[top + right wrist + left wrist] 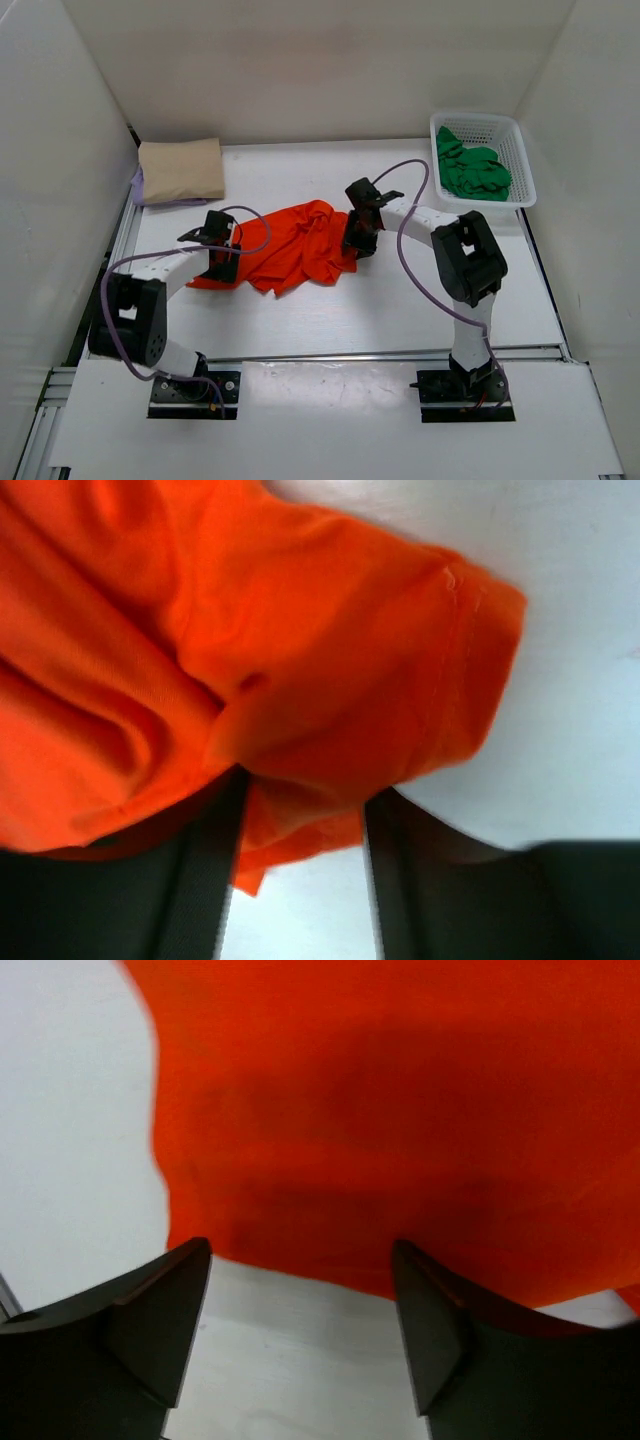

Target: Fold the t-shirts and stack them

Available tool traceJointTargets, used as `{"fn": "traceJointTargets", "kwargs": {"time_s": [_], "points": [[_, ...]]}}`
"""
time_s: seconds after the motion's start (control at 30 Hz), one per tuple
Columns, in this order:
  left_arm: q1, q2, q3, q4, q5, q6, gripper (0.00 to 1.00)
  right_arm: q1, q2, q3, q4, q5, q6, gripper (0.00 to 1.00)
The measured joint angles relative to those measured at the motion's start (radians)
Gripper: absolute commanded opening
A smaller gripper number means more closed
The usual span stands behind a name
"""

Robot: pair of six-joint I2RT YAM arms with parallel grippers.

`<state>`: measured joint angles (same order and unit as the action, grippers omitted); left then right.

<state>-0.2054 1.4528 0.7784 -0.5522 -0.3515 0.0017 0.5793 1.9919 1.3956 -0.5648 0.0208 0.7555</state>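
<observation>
A crumpled orange-red t-shirt (295,245) lies mid-table. My left gripper (222,262) is low at its left edge. In the left wrist view that gripper (300,1250) is open, with bare table between its fingers (165,1310) and the shirt's hem (330,1160) just past the tips. My right gripper (358,240) is at the shirt's right edge. In the right wrist view it (300,790) stands open, with a fold of the orange cloth (300,690) hanging between its tips. A folded beige t-shirt (182,168) rests on a lavender one (140,190). A green t-shirt (472,170) lies in the basket.
The white mesh basket (523,150) stands at the back right corner. White walls close in the table on three sides. A metal rail runs across the front, near the arm bases.
</observation>
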Motion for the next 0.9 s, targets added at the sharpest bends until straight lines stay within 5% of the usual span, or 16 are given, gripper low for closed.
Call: {"fn": "traceJointTargets", "kwargs": {"time_s": [0.03,0.17,0.4,0.57,0.9], "points": [[-0.004,0.024,0.000,0.007,0.009,-0.003,0.73,-0.006,0.001,-0.008,0.009,-0.013,0.004,0.33],[-0.008,0.079,0.014,0.039,0.025,-0.003,0.12,-0.023,-0.012,-0.055,0.069,-0.053,0.024,0.05],[0.006,0.048,0.007,0.041,-0.009,0.005,0.10,-0.032,-0.158,-0.175,0.058,-0.038,0.001,0.00],[0.012,-0.217,0.032,0.021,-0.109,0.005,0.10,-0.026,-0.476,-0.185,-0.006,0.053,-0.084,0.00],[0.106,-0.462,0.514,-0.018,-0.237,0.001,0.10,-0.043,-1.066,-0.079,-0.146,0.291,-0.194,0.00]]}}
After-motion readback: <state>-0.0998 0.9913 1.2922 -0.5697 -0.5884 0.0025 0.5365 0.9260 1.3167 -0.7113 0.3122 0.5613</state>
